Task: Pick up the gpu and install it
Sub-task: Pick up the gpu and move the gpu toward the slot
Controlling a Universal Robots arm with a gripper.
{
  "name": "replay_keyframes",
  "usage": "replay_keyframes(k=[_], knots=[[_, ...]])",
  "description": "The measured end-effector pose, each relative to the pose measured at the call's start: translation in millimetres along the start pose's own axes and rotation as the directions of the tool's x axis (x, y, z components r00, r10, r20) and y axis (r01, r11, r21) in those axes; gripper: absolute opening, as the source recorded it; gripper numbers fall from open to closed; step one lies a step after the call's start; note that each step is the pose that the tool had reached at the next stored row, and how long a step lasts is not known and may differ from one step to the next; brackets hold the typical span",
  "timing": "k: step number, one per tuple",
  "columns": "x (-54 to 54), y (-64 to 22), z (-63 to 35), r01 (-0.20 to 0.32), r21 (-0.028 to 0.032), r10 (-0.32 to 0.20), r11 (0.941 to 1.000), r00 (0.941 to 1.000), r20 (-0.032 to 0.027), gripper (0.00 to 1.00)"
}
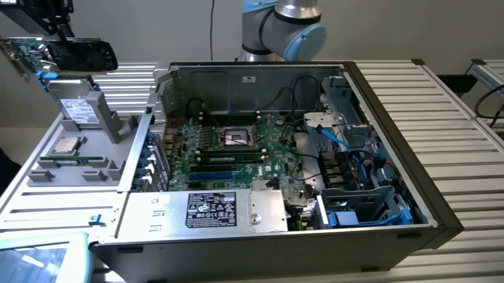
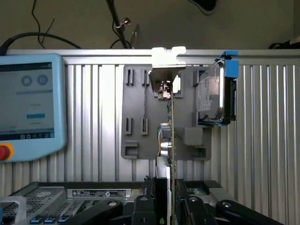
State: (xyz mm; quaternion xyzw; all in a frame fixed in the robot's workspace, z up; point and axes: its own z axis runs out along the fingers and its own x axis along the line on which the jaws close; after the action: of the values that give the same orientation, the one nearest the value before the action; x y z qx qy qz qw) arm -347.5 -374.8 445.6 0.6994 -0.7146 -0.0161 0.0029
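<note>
The gpu [image 1: 75, 53], a green card with a black boxy cooler, hangs in the air at the exterior view's upper left, above the grey parts holder [image 1: 87, 168]. My gripper [image 1: 54, 25] is shut on it from above. In the wrist view the gpu [image 2: 171, 126] appears edge-on, running away from the fingers [image 2: 142, 210], its silver end bracket [image 2: 168, 56] at the far end. My gripper [image 2: 168, 212] clamps the card's near edge. The open computer case with its green motherboard [image 1: 228, 147] lies to the exterior view's right of the holder.
A silver hard drive [image 1: 79, 106] [image 2: 213, 98] stands upright in the grey holder [image 2: 140, 117], just below the gpu. A square CPU chip [image 1: 67, 144] lies on the holder. A teach pendant [image 2: 28, 103] [image 1: 39, 259] sits near the case's front corner. Cables [image 1: 339, 141] cross the case's inside.
</note>
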Motion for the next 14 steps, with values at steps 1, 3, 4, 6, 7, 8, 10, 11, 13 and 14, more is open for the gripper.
replay_keyframes(k=[1, 3, 4, 6, 7, 8, 10, 11, 13, 14], knots=[[0.0, 0.0, 0.0, 0.000, 0.0000, 0.000, 1.0000, 1.0000, 0.0000, 0.28], [0.0, -0.3, 0.0, 0.000, -0.0001, 0.000, 1.0000, 1.0000, 0.0000, 0.28], [-0.1, -2.0, 0.0, 0.000, 0.0000, 0.000, 1.0000, 1.0000, 0.0000, 0.28], [0.3, -10.3, -0.3, 0.000, -0.0003, 0.000, 1.0000, 1.0000, 0.0000, 0.28], [0.5, -14.8, -0.4, 0.000, -0.0003, 0.000, 1.0000, 1.0000, 0.0000, 0.28], [0.6, -19.8, -0.5, 0.000, -0.0004, 0.000, 1.0000, 1.0000, 0.0000, 0.28], [0.9, -28.6, -0.8, 0.000, -0.0006, 0.000, 1.0000, 1.0000, -0.0001, 0.28], [1.1, -33.1, -0.9, 0.001, -0.0006, -0.001, 1.0000, 1.0000, 0.0000, 0.28], [1.3, -42.4, -1.2, 0.001, -0.0009, -0.001, 1.0000, 1.0000, -0.0001, 0.28], [1.3, -46.9, -1.3, 0.001, -0.0009, -0.001, 1.0000, 1.0000, -0.0001, 0.28]])
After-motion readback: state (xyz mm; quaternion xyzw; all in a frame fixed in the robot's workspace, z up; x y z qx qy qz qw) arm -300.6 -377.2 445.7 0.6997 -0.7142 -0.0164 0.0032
